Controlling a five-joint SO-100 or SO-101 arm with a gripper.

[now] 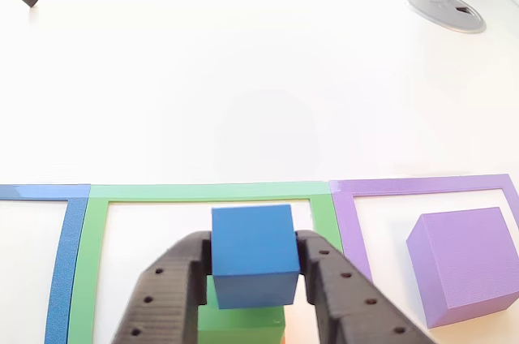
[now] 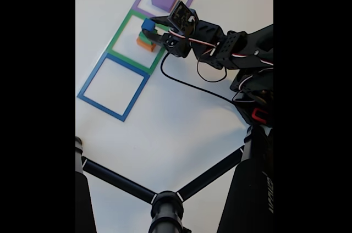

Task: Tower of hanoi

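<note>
White table [image 1: 243, 76]; jaws hide blue cube's [image 1: 243, 324] sides.

Four cubes [image 2: 148, 25]; three square frames [image 2: 113, 87]; one gripper [image 1: 253, 267].

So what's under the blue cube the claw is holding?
Under the blue cube, gripped by the claw, sits a green block, with an orange block beneath that. The cube and claw cover most of both.
</note>
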